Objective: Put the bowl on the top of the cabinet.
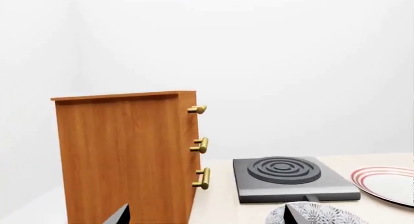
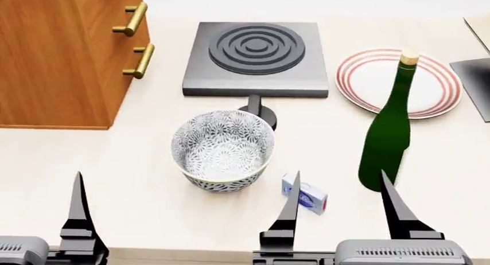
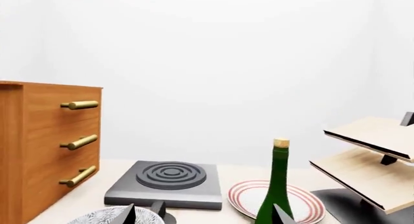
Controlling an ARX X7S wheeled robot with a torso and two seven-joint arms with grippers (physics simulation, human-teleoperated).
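The bowl (image 2: 222, 152), white with a dense grey leaf pattern, stands upright on the table in front of the hob; its rim also shows in both wrist views (image 1: 326, 216) (image 3: 97, 217). The orange-brown cabinet (image 2: 61, 64) with brass bar handles stands at the far left (image 1: 123, 156) (image 3: 39, 146). My right gripper (image 2: 341, 205) is open near the table's front edge, to the right of the bowl and apart from it. My left gripper (image 1: 205, 215) is open and empty too. One of its fingers (image 2: 77, 210) rises at the lower left, short of the cabinet.
A dark hob (image 2: 256, 55) lies behind the bowl. To its right are a red-ringed plate (image 2: 428, 81) and a tall green bottle (image 2: 389, 139). A small white-and-blue box (image 2: 306, 197) lies by my right gripper. A pale wood rack (image 3: 369, 170) stands far right.
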